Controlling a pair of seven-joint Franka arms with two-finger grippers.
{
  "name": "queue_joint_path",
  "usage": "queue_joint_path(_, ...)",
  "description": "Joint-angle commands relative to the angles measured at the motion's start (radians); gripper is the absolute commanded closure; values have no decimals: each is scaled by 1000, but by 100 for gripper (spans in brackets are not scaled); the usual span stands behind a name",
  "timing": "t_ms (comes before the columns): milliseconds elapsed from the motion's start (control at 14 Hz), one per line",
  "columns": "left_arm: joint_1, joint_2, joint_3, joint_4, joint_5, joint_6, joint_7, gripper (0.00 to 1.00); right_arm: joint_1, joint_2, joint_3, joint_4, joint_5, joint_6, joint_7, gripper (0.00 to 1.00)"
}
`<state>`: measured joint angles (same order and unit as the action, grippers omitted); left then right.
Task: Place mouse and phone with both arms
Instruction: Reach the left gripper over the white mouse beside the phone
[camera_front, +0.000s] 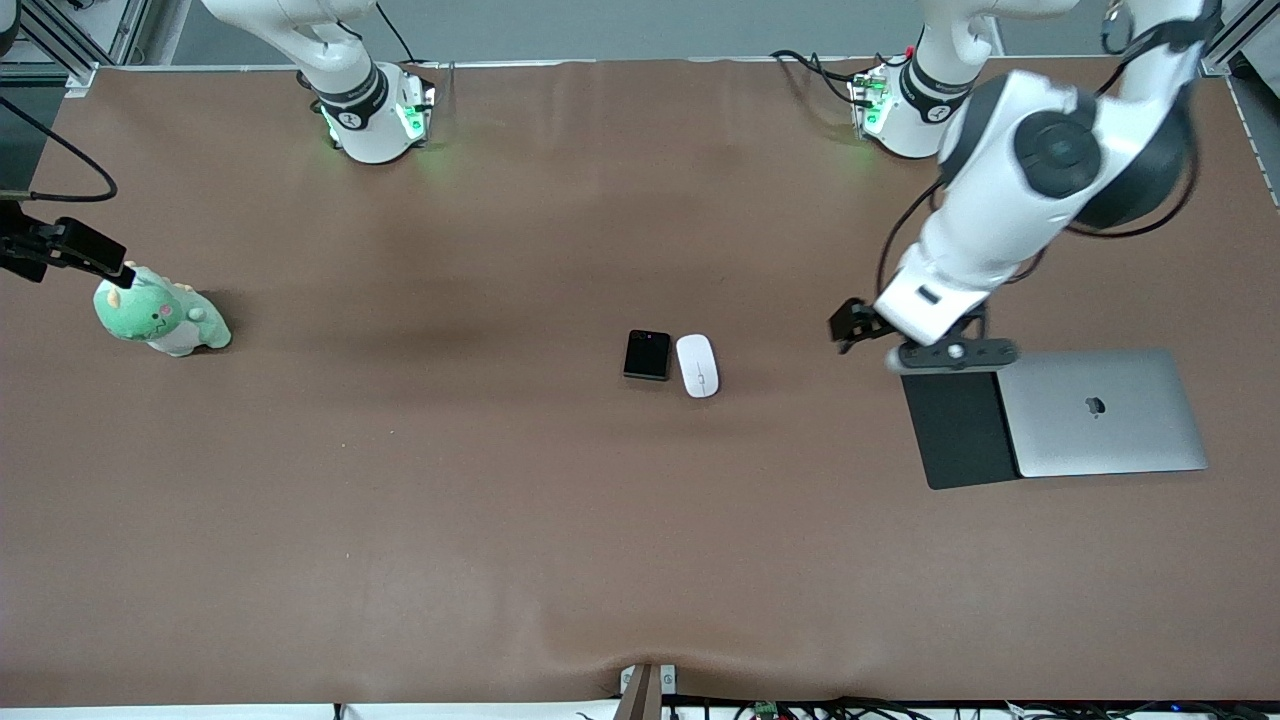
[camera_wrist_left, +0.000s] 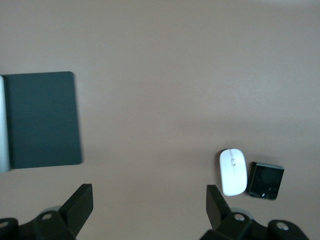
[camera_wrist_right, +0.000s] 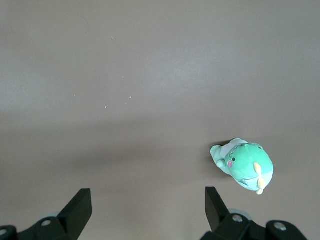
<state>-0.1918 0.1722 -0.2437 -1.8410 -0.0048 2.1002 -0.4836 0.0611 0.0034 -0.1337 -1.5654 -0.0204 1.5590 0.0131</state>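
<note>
The white oval mouse (camera_front: 697, 365) lies mid-table, and the small black phone (camera_front: 647, 355) lies right beside it, toward the right arm's end. In the left wrist view the mouse (camera_wrist_left: 233, 171) and the phone (camera_wrist_left: 266, 180) show side by side. My left gripper (camera_front: 852, 322) hangs open and empty over bare table between the mouse and a black pad (camera_front: 960, 430); its jaws (camera_wrist_left: 148, 202) stand wide apart. My right gripper (camera_front: 95, 255) hovers open and empty at the right arm's end of the table, with only table between its jaws (camera_wrist_right: 147, 204).
A closed silver laptop (camera_front: 1100, 410) lies beside the black pad (camera_wrist_left: 44, 119) at the left arm's end. A green plush dinosaur (camera_front: 160, 318) stands under the right gripper's tip and shows as the dinosaur (camera_wrist_right: 244, 165) in the right wrist view. The brown mat (camera_front: 400, 500) covers the table.
</note>
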Motion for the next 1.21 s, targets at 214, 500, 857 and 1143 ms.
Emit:
queue_joint_path(214, -120, 180, -8, 6, 157, 150, -282, 0, 6, -7, -3, -2, -1, 7, -7, 0)
queue_joint_path(500, -181, 269, -8, 9, 155, 208, -335, 0, 0, -5, -6, -4, 39, 32, -8, 0)
queue_joint_path(857, -228, 366, -6, 48, 155, 271, -371, 0, 0, -2, -6, -4, 39, 32, -10, 0)
queue_joint_path(1143, -284, 460, 0, 97, 181, 271, -426, 0, 0, -2, -6, -4, 39, 30, -10, 0)
